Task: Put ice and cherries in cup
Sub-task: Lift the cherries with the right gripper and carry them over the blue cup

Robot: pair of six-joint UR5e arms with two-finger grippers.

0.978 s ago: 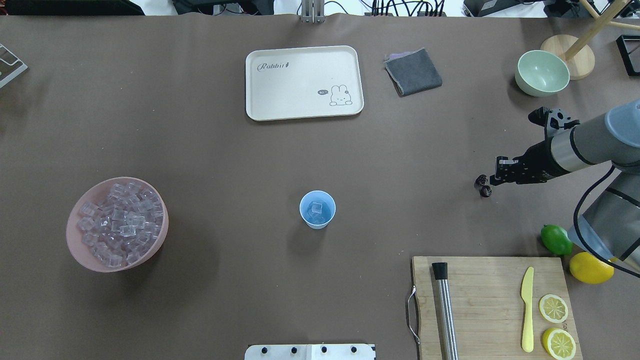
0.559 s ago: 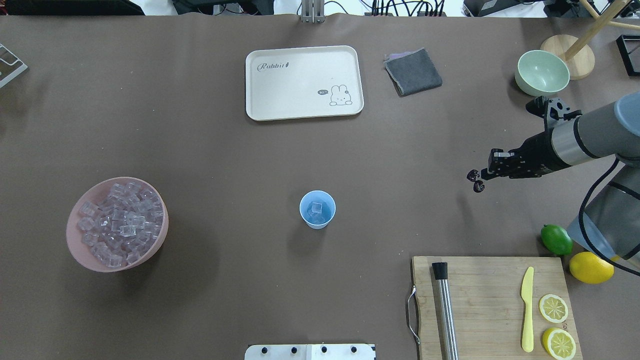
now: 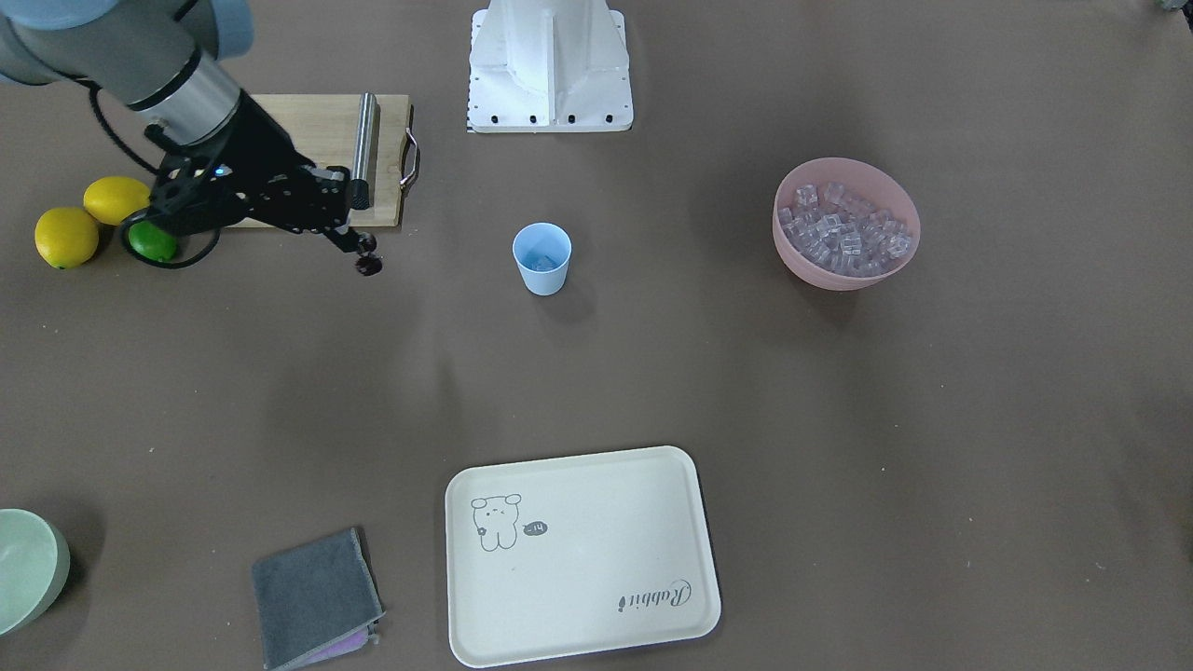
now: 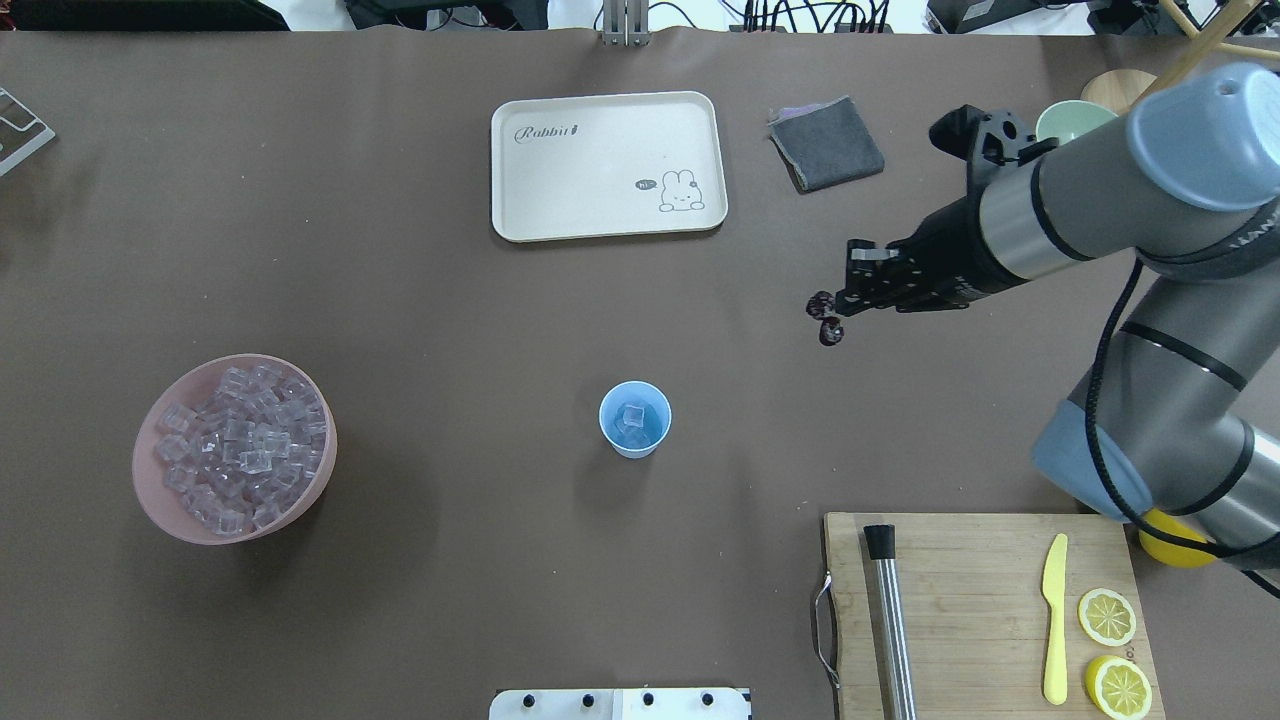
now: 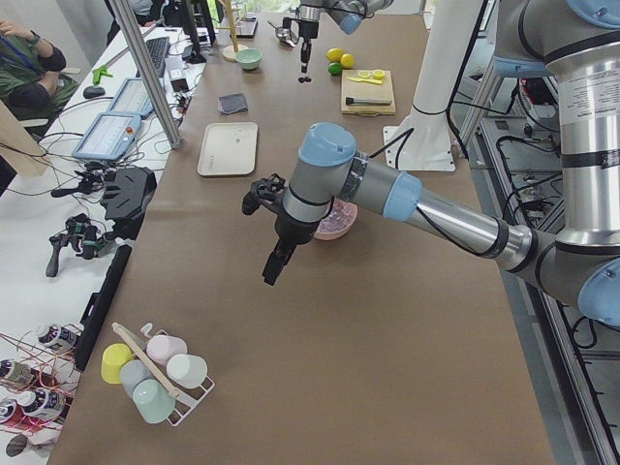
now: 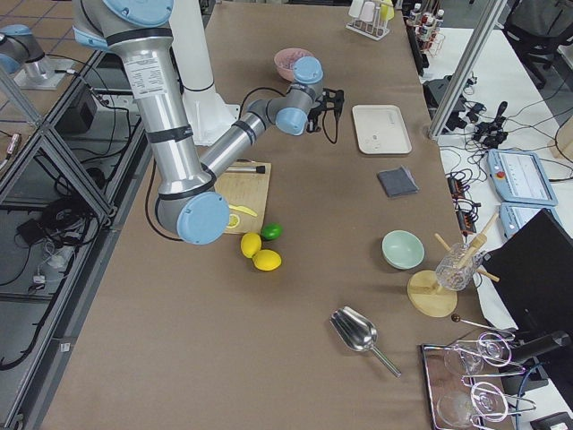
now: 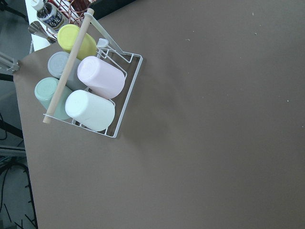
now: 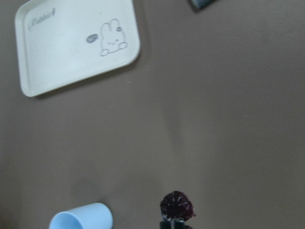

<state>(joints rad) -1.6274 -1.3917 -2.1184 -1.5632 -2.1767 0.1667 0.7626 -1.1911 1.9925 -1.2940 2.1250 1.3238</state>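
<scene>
Dangling cherries (image 4: 830, 332) hang stem-up from right fingers (image 3: 343, 235).

The brown surface (image 4: 420, 300) is carrying a light blue cup (image 4: 635, 419) near its middle, with a pink bowl (image 4: 165, 510) sitting well apart toward the robot's left. A cream tray (image 4: 600, 190) and a folded grey cloth (image 4: 826, 143) are lying farther out. A wooden cutting board (image 4: 960, 580) is resting at the robot's right, near two lemons (image 3: 65, 238) and a lime (image 3: 149, 240).
</scene>
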